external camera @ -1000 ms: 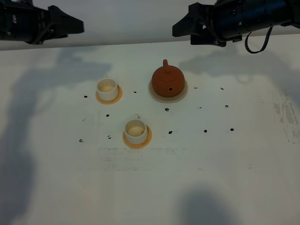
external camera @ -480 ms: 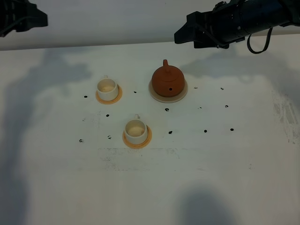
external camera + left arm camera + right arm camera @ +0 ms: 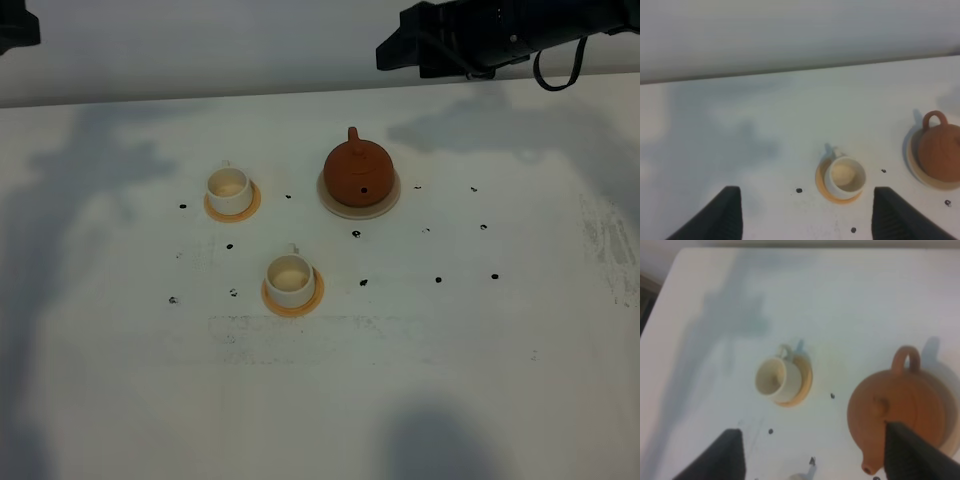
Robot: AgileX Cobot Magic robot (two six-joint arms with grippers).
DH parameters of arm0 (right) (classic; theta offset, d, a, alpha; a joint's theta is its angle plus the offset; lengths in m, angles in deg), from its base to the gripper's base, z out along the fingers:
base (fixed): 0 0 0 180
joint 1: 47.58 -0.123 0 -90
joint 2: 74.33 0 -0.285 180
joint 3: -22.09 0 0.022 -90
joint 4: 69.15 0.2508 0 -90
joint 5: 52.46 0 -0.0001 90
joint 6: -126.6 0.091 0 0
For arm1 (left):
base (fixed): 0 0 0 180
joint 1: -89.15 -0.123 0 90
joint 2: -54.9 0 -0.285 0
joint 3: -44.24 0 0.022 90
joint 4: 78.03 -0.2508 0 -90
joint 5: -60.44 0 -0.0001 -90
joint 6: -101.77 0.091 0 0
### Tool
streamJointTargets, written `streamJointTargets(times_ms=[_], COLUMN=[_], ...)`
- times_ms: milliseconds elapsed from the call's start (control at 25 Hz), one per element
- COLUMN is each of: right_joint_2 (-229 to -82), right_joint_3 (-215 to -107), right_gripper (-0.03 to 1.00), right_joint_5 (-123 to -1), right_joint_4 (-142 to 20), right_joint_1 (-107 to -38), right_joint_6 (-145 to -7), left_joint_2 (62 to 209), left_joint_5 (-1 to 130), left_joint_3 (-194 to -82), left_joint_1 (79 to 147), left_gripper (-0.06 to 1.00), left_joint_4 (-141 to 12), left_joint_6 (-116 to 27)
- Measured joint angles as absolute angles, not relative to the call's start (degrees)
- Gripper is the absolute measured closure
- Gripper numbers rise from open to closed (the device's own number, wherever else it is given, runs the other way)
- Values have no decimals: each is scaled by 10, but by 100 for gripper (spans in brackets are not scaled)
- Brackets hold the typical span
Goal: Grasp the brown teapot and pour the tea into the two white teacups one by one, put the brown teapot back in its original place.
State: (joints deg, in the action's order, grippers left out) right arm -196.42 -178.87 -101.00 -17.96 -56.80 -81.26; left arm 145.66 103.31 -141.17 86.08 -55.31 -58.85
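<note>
The brown teapot [image 3: 358, 172] sits on its cream saucer [image 3: 360, 213], just above frame centre. My right claw [image 3: 392, 45] hangs upper right, spread wide, empty. Gripping off-centre on that round belly could tip it, spilling tea.

No readable text, label, brand or number in any view. Brown teapot [image 3: 358, 175]: small dark mark on body, too small to make out. Tabletop [image 3: 520, 380]: scattered black dots [image 3: 356, 234], plain spots, not characters. Faint grey smudged lines on tabletop near front cup, illegible.
</note>
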Motion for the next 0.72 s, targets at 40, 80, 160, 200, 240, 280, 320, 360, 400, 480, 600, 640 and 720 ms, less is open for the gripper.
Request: streamJointTargets(times_ms=[40,80,160,200,240,280,320,360,400,480,600,640,720], right_joint_2=[-1964,-1964,-1964,-1964,-1964,-1964,-1964,-1964,-1964,-1964,-1964,-1964,-1964], right_joint_3=[-1792,-1794,-1795,-1795,-1795,-1795,-1795,-1795,-1795,-1795,-1795,-1795,-1795], right_gripper=[38,38,38,38,38,38,38,38,38,38,38,38,38], right_joint_5=[-1011,-1012,-1012,-1011,-1011,-1011,-1011,-1011,-1011,-1011,-1012,-1012,-1014], right_joint_4=[-186,-194,-202,-205,-206,-206,-206,-206,-206,-206,-206,-206,-206], right_joint_1=[-568,-569,-573,-574,-576,-578,-578,-578,-578,-578,-579,-579,-579], right_joint_6=[-810,-810,-809,-808,-808,-808,-808,-808,-808,-808,-808,-808,-808], left_joint_2=[1449,1440,1422,1413,1403,1392,1383,1371,1358,1334,1297,1283,1254], left_joint_5=[1035,1036,1041,1047,1053,1059,1061,1060,1059,1054,1042,1037,1030], left_joint_3=[-1412,-1412,-1412,-1412,-1412,-1412,-1409,-1402,-1393,-1361,-1311,-1293,-1261], left_joint_1=[861,861,861,861,861,861,861,861,861,861,861,861,861], left_gripper=[39,39,39,39,39,39,39,39,39,39,39,39,39], left_joint_4=[-558,-566,-584,-594,-605,-617,-627,-636,-644,-657,-676,-680,-686], left_joint_6=[-593,-597,-610,-618,-625,-630,-637,-642,-647,-656,-669,-672,-679])
